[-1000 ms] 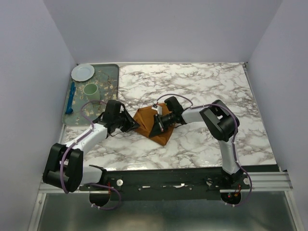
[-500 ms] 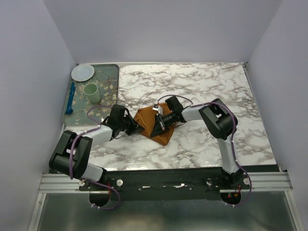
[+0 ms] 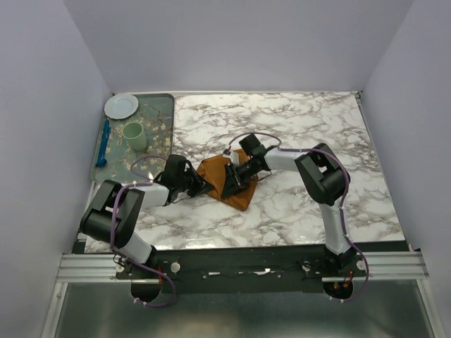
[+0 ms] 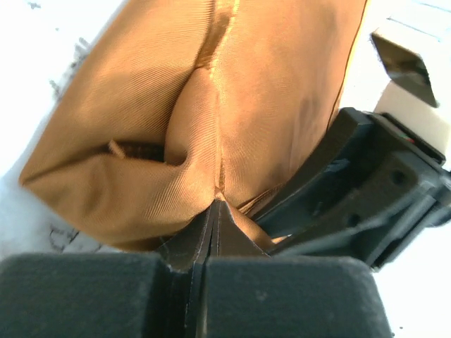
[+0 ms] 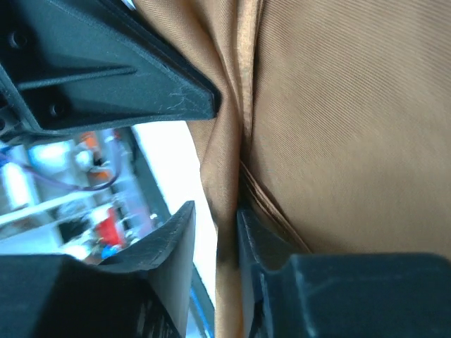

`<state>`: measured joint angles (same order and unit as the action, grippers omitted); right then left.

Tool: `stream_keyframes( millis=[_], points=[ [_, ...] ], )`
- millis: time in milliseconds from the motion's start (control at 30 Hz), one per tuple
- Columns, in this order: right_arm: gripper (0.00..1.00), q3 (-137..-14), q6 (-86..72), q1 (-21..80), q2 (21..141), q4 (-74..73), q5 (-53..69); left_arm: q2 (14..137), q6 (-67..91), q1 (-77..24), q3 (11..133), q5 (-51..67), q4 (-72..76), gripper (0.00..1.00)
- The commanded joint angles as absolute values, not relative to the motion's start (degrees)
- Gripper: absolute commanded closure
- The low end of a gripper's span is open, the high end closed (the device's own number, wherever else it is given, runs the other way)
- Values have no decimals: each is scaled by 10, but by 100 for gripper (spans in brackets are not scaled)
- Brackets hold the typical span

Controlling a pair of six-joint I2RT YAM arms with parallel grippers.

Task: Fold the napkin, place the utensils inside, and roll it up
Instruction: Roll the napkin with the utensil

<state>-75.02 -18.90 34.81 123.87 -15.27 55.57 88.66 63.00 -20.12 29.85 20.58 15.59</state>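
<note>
Rust-orange napkin (image 3: 213, 171) sits bunched at the middle of the marble table (image 3: 303, 127). The left gripper (image 3: 202, 187) is at its 9 o'clock edge, jaws pinched tight on a ridge of cloth. The right gripper (image 3: 232, 184) reaches over from 1 o'clock, jaws narrow, parted around a fold.

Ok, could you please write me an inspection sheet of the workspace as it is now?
Surface: marble table, white with grey veins.
Job's things: napkin folded, near the centre; fork not seen.
Clutter: tray at far left, holding white plate, green cup, blue utensil.
Grippers: left tool shut on a napkin fold; right tool partly open around napkin.
Cables: purple cables loop along both arms.
Surroundings: plain pale walls on three sides.
</note>
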Motion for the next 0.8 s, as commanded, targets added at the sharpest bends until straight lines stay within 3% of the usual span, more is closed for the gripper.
stream_keyframes(
  millis=[0,200,467,567,767],
  points=[
    [55,-807,-101,345,1190,-324,397,925,613,-200,283,156,110,100],
    [44,-857,-10,359,1123,-425,207,945,604,-198,292,170,102,100],
    [37,-693,78,486,978,-230,1,971,592,-196,316,192,70,100],
    [37,-676,100,551,983,-173,-108,978,589,-192,321,200,62,100],
    [37,-664,129,599,1034,-105,-177,977,579,-183,322,215,47,100]
  ],
)
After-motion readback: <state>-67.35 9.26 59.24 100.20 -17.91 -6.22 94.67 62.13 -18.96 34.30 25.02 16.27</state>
